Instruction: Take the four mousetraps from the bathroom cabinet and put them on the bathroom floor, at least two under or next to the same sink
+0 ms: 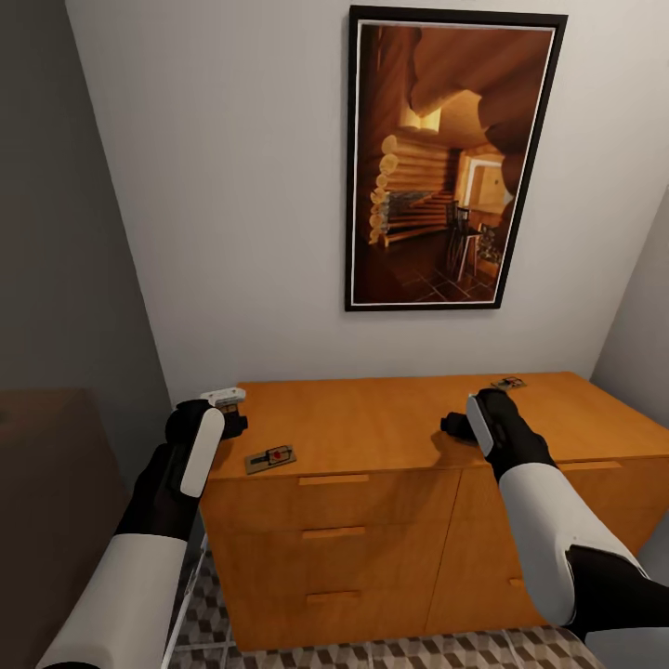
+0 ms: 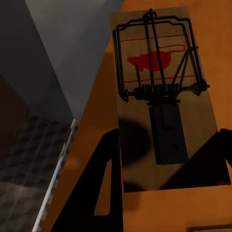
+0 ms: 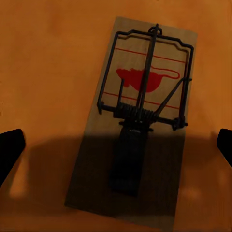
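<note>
Up close, each wrist view shows a mousetrap lying flat on the orange wood between two spread dark fingers: the left gripper [image 2: 162, 181] straddles one mousetrap [image 2: 162, 92] at the cabinet top's edge, the right gripper [image 3: 116, 145] another [image 3: 140, 121], neither seemingly touching, though shadow blurs the near ends. Meanwhile the head view places things: the cabinet [image 1: 400, 492] with closed drawers, a third trap [image 1: 270, 457] at the left hand's three o'clock, a fourth [image 1: 508, 382] at the right hand's twelve, cube-patterned bathroom floor [image 1: 446, 653] below.
</note>
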You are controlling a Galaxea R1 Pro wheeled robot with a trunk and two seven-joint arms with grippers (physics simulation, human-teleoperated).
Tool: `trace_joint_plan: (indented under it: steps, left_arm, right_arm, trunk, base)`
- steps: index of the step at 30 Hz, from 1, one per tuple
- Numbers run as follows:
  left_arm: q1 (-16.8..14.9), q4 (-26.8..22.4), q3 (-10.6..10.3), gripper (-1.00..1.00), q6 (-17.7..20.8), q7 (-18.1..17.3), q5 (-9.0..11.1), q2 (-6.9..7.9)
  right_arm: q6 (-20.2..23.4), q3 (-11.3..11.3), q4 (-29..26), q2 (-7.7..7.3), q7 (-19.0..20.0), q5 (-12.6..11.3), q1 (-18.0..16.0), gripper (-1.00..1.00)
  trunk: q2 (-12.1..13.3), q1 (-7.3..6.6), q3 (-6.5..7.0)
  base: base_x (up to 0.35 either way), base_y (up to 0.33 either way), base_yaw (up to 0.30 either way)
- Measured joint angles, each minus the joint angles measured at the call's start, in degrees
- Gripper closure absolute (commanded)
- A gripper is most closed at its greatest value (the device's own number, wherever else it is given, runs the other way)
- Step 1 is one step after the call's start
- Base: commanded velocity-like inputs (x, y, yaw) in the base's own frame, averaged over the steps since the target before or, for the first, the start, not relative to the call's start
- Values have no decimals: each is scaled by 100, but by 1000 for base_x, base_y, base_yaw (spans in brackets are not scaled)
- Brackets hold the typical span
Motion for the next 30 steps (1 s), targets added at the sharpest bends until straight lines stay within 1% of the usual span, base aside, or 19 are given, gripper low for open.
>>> trace_joint_plan:
  steps: [7,30]
  left_arm:
    - [0,0,0,100,0,0,0,0]
    - [0,0,0,100,0,0,-8,0]
  right_arm:
    - [-109,-1,43,-6,17,-3,0,-100]
    - [-130,1,55,-21,47,-11,0,-100]
  trunk:
    - [0,0,0]
    - [0,0,0]
  base:
    - [0,0,0]
    - [0,0,0]
